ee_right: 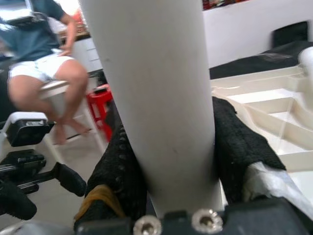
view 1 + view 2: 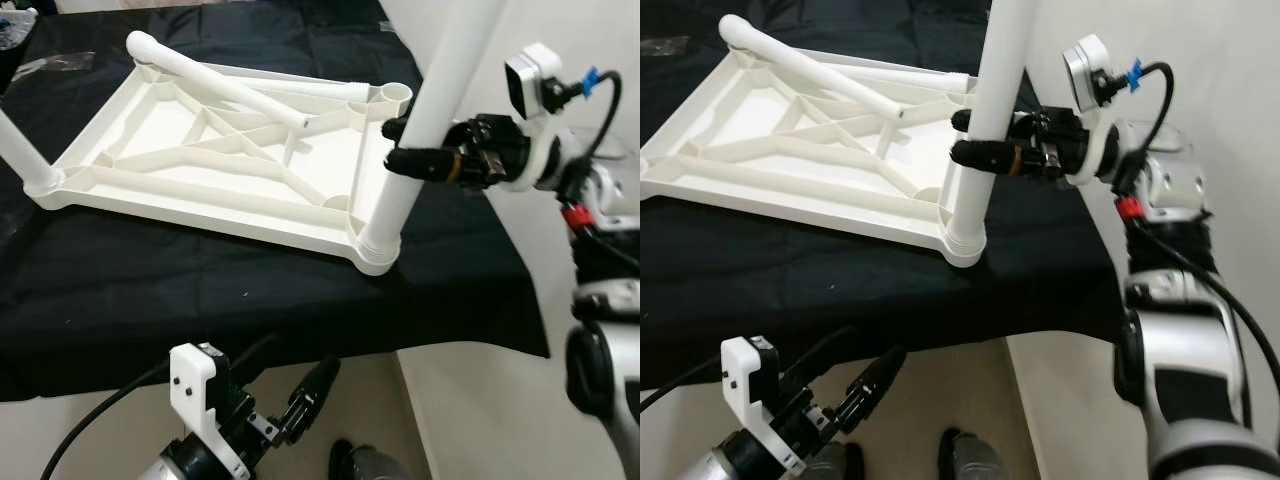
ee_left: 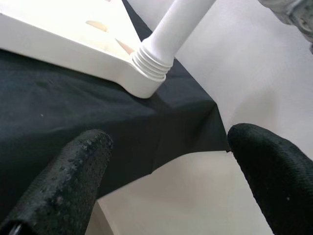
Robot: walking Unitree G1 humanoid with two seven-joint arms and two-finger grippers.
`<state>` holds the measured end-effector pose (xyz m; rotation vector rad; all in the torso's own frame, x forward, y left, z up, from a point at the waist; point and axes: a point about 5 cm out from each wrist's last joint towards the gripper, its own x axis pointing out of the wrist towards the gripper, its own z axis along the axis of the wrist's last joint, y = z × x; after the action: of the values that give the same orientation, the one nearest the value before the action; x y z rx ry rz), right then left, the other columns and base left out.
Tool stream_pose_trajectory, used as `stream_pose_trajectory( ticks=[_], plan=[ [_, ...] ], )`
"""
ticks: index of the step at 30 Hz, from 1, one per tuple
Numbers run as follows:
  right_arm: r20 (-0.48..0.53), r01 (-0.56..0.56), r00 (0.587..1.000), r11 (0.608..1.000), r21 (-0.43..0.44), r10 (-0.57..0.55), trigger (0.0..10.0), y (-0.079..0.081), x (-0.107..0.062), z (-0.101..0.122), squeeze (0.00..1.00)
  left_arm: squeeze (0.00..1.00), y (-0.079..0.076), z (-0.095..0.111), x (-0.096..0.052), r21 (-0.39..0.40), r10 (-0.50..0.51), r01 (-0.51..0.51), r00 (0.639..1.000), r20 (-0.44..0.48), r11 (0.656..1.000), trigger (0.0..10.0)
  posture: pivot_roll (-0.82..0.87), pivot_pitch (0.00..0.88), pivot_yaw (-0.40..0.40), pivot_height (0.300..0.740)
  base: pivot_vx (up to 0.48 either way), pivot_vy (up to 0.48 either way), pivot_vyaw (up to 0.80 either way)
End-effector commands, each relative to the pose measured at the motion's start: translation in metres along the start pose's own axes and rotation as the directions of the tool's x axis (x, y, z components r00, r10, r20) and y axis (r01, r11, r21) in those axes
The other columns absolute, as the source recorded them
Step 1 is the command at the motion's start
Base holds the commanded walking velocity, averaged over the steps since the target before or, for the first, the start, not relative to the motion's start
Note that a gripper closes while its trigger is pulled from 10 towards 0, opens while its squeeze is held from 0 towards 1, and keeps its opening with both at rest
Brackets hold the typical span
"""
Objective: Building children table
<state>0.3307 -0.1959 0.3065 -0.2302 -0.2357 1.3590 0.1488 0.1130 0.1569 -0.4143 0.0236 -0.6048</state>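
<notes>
1. At the near right corner of the upturned table top (image 2: 215,150), the right gripper (image 2: 400,145) is clamped around the upright white leg (image 2: 425,110), one black finger on either side of the tube, partway up its length.
2. That leg stands in the corner socket (image 2: 375,245), its ribbed collar seated against the rim. The table top lies underside up on a black cloth (image 2: 200,290), and this corner sits close to the cloth's right edge.
3. Lower down, below the near edge of the cloth, the left gripper (image 2: 875,385) hangs idle with its fingers spread and nothing between them.
4. Risk: the grip is well above the socket, so any sideways pull would likely lever the leg and tilt or jam it in the collar.
5. Risk: the table top is light and unrestrained; a push on the leg could slide it toward the right edge or drag the cloth with it.
6. Risk: a loose leg (image 2: 225,85) lies diagonally across the ribs of the underside and may roll if the table top shifts.
7. Another leg (image 2: 20,150) stands at the near left corner; the far right socket (image 2: 395,93) is open.
8. Not determinable: how deep the held leg sits in its socket. Its upper end is cut off by the frame.
9. A seated person (image 1: 44,63) shows blurred beyond the leg in the right wrist view.
</notes>
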Motion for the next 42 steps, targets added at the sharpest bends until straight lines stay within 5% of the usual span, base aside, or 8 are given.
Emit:
stream_pose_trajectory(
  ticks=[1, 6, 9, 18, 19, 21, 22, 42],
  plan=[
    [-0.117, 0.070, 0.991, 0.993, 0.099, -0.058, 0.0, 0.020, 0.003, -0.027, 0.00, 0.00, 0.008, -0.010, 0.001, -0.019, 0.017, -0.018, 0.999, -0.032, 1.000, 10.0, 0.00, 0.171, -0.099, 0.740, 0.000, 0.000, 0.00],
    [-0.281, 0.432, 0.860, 0.901, -0.042, -0.425, 0.0, 0.048, 0.036, -0.066, 0.00, 0.00, 0.018, -0.018, 0.008, -0.018, 0.023, -0.024, 0.999, -0.037, 1.000, 10.0, -0.01, 0.114, -0.140, 0.740, 0.000, 0.000, 0.00],
    [-0.330, 0.786, 0.590, 0.618, 0.026, -0.737, 0.0, 0.082, 0.087, -0.102, 0.00, 0.00, 0.030, -0.024, 0.017, -0.011, 0.038, -0.039, 0.999, -0.035, 0.999, 10.0, -0.05, 0.033, -0.127, 0.740, 0.000, 0.000, 0.00],
    [-0.332, 0.704, 0.686, 0.706, 0.077, -0.647, 0.0, 0.067, 0.137, -0.116, 0.00, 0.00, 0.049, -0.031, 0.034, -0.003, 0.055, -0.055, 0.998, -0.037, 0.998, 10.0, -0.02, 0.000, -0.108, 0.740, 0.000, 0.000, 0.00],
    [-0.327, 0.701, 0.688, 0.709, 0.071, -0.648, 10.0, 0.061, 0.134, -0.111, 0.00, 0.00, 0.052, -0.031, 0.036, -0.002, 0.061, -0.061, 0.998, -0.032, 0.998, 10.0, -0.02, 0.000, -0.106, 0.740, 0.000, 0.000, 0.00],
    [-0.292, 0.628, 0.763, 0.769, 0.119, -0.577, 10.0, 0.060, 0.124, -0.107, 0.07, 0.00, 0.051, -0.030, 0.037, 0.001, 0.063, -0.063, 0.998, -0.026, 0.998, 10.0, -0.03, 0.000, -0.097, 0.740, 0.000, 0.000, 0.00],
    [-0.273, 0.595, 0.790, 0.792, 0.132, -0.548, 10.0, 0.063, 0.121, -0.104, 1.00, 0.00, 0.049, -0.030, 0.036, 0.002, 0.061, -0.061, 0.998, -0.023, 0.998, 10.0, -0.02, 0.000, -0.095, 0.740, 0.000, 0.000, 0.00],
    [-0.106, 0.141, 0.985, 0.990, 0.023, -0.138, 10.0, 0.004, 0.047, -0.039, 1.00, 0.00, 0.017, -0.019, 0.008, -0.008, 0.014, -0.014, 1.000, -0.010, 1.000, 10.0, 0.05, 0.168, -0.077, 0.740, 0.000, 0.000, 0.00]
  ],
)
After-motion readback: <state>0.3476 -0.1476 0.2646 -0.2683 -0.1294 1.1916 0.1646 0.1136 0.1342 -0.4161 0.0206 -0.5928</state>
